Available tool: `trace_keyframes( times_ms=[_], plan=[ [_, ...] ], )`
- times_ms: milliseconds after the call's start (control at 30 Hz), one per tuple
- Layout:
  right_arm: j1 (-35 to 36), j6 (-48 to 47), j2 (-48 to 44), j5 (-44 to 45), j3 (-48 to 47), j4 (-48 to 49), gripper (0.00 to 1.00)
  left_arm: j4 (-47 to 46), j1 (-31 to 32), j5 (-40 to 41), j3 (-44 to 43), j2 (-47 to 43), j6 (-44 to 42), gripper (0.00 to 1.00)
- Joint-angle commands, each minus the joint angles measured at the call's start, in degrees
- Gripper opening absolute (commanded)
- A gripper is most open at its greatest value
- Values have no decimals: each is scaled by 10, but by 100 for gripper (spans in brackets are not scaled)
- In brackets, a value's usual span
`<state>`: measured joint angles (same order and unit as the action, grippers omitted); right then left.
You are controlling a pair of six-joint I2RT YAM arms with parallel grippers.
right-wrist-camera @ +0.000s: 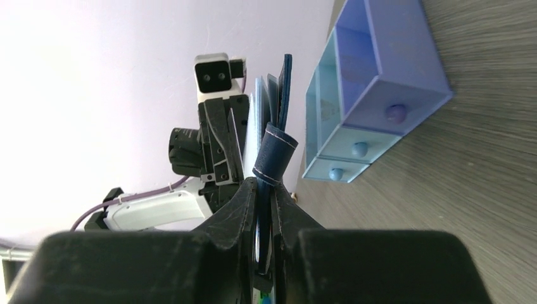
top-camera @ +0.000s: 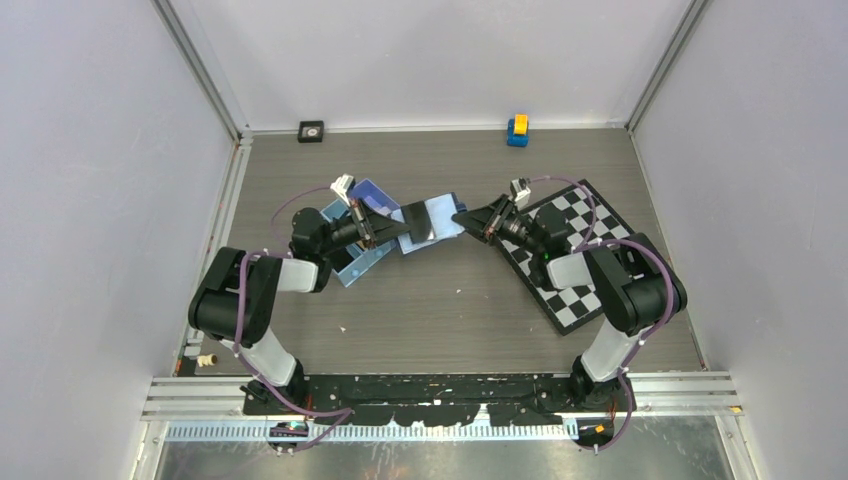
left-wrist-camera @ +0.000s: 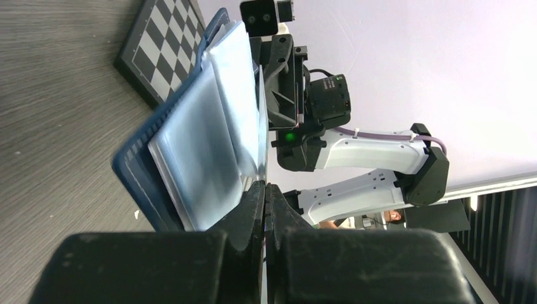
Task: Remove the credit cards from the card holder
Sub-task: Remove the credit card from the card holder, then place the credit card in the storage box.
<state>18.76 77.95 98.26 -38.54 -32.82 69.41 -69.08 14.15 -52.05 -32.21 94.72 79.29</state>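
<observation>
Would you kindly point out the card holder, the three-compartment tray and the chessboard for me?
card holder [left-wrist-camera: 140, 174]: left wrist view, on its navy cover.
tray [right-wrist-camera: 386, 50]: right wrist view, on its outer wall.
chessboard [top-camera: 583, 300]: top view, on bare squares near the right arm.

Checkerboard [top-camera: 578, 300] as reference: three-compartment blue tray [top-camera: 358, 268] well to its left; yellow-and-blue block [top-camera: 517, 130] behind it at back wall; black square item [top-camera: 311, 131] far back-left; small beige piece [top-camera: 205, 358] far front-left.
</observation>
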Motion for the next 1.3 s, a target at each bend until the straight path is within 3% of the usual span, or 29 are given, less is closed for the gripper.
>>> trace_keyframes(
  times_ms=[0, 233, 500, 633, 900, 1100, 1267],
  plan=[
    [-23, -17, -30, 33, 13, 10, 0, 16, -13, 0, 7, -4, -18, 0],
    [-43, -41, -49, 54, 25, -36, 1, 148, -28, 24, 8, -38, -84, 0],
    [-46, -153, -158, 140, 26, -260, 1, 335, -67, 95, 16, -130, -180, 0],
    [-47, -181, -192, 175, 26, -321, 0, 410, -88, 146, 25, -184, -219, 0],
    [-46, -182, -185, 179, 24, -328, 1, 517, -131, 250, 55, -317, -251, 0],
    [-46, -183, -189, 180, 25, -331, 0, 620, -133, 378, 60, -417, -269, 0],
    [-46, -183, -188, 180, 25, -332, 1, 645, -133, 419, 67, -457, -274, 0]
  ],
)
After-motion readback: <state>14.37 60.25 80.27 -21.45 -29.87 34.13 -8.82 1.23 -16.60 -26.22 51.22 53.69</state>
